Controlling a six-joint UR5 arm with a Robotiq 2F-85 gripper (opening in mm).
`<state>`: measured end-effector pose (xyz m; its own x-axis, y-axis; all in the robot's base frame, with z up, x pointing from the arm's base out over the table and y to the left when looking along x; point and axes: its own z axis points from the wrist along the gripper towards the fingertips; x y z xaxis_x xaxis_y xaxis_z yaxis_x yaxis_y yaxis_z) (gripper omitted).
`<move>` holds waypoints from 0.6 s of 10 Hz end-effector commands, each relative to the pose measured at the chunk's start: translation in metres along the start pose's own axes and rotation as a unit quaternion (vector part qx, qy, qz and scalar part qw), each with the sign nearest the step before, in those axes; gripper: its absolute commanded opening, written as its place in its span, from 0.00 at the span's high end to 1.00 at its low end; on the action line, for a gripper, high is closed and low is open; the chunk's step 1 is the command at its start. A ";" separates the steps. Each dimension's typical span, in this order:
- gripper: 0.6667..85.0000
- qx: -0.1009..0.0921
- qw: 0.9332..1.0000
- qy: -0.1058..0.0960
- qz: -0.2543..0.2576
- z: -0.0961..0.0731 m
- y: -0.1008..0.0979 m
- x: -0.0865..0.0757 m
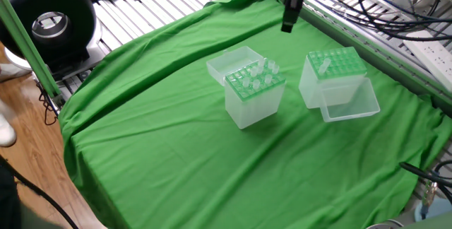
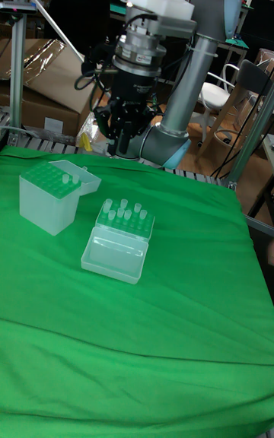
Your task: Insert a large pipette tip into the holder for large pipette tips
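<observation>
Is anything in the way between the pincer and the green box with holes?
Nothing visible is. The pincer hangs in open air, up beside the holder, whose lid is swung open, leaving the green top uncovered.
</observation>
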<state>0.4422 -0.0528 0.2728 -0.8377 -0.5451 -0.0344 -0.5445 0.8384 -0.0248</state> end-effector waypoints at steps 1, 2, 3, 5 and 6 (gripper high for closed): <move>0.68 0.005 0.997 0.003 0.077 -0.004 -0.007 0.012; 0.65 0.002 0.995 0.003 0.099 -0.004 -0.005 0.012; 0.66 -0.002 0.996 0.003 0.094 -0.004 -0.003 0.012; 0.60 -0.014 0.999 -0.019 0.036 0.008 -0.029 0.046; 0.61 -0.006 0.999 -0.030 0.025 0.020 -0.037 0.061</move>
<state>0.4246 -0.0912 0.2645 -0.8833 -0.4660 -0.0509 -0.4660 0.8847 -0.0132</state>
